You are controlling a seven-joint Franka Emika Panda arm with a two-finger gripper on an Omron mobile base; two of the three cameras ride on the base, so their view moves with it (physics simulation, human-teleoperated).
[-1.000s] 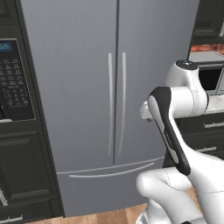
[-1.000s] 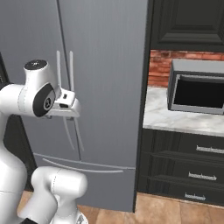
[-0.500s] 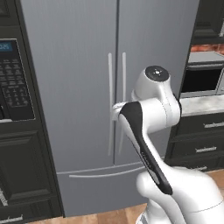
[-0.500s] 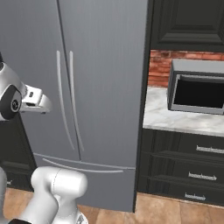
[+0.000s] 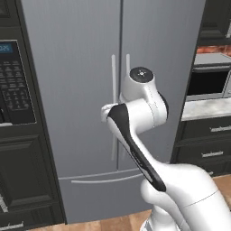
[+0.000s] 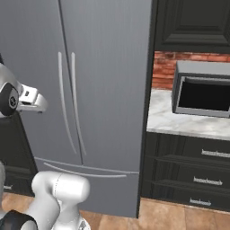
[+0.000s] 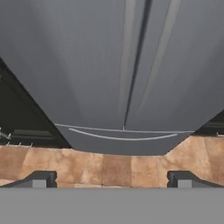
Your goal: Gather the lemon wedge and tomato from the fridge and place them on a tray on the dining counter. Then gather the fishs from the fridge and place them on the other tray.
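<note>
- So yeah, basically nothing's done yet. The fridge sits dead ahead of me with both doors shut, so the lemon wedge, tomato and fish are presumably all inside where I can't see them.
- Everything's left, as far as I can judge: open a door, pull the food out, haul it to the dining counter, sort it onto the two trays.
- In the left base view my arm rises from 5 o'clock, elbow folded, with the forearm swung across the front of the handles at picture centre.
- In the right base view my wrist pokes in at 9 o'clock, to the left of the handles and apart from the door.
- My gripper is spread wide with nothing in it; the two fingertips sit at 7 and 5 o'clock in the hand view, far apart.
- The hand camera looks down the door seam to the bottom drawer and the wood floor at 6 o'clock, so I'm tilted downward, not lined up on a handle yet.
- Off at 3 o'clock there's a microwave on a marble counter, not my business right now.
</note>
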